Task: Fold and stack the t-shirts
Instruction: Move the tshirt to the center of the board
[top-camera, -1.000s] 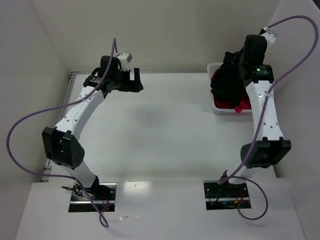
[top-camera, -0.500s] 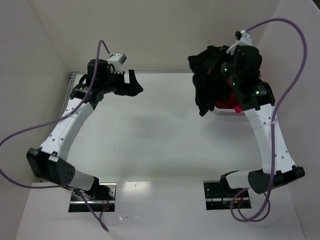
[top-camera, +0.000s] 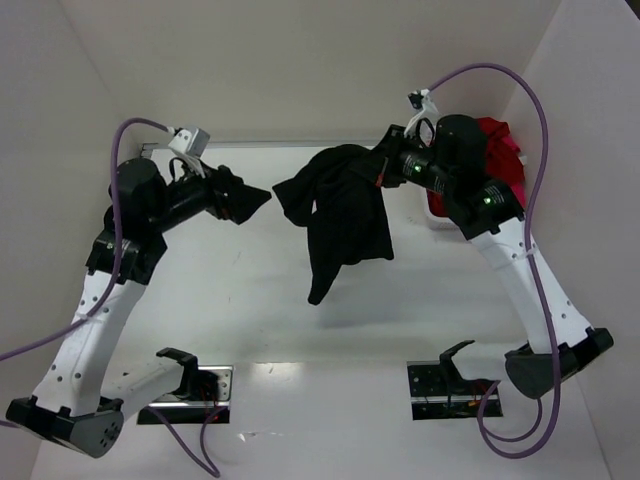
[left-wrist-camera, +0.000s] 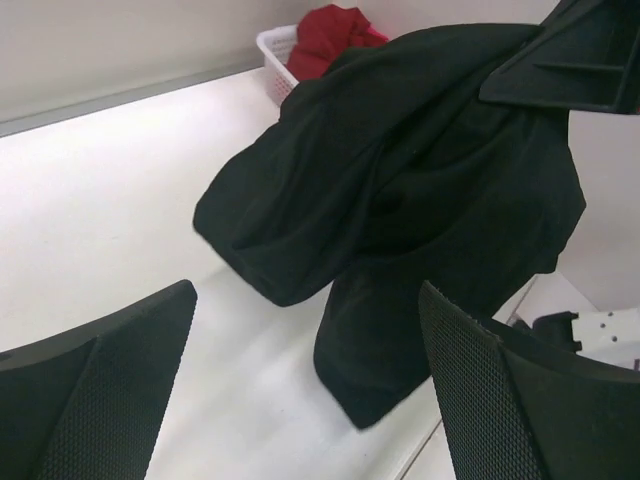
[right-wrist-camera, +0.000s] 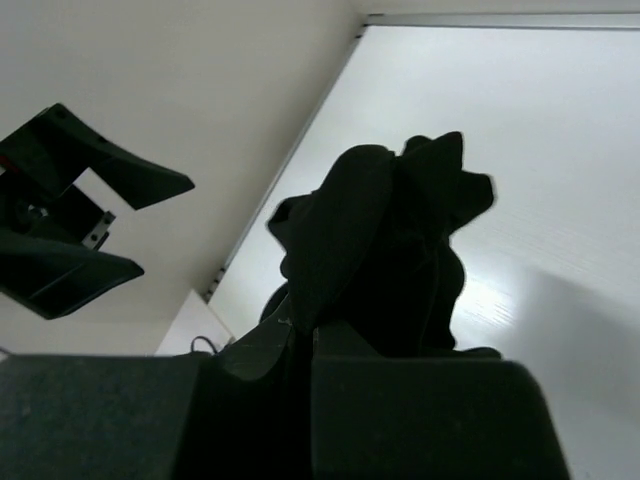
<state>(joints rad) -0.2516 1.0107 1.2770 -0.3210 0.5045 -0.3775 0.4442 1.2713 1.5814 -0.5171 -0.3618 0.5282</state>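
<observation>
Above the table (top-camera: 250, 300), right arm (top-camera: 503, 245) dangles black t-shirt (top-camera: 345, 215).

Hanging t-shirt (top-camera: 345, 215) over table (top-camera: 250, 300) centre; second t-shirt (left-wrist-camera: 330, 25) in basket (left-wrist-camera: 272, 45), far right.

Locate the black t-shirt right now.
Top view: the black t-shirt hangs from the right gripper over the table's far centre, just right of the left gripper.
</observation>
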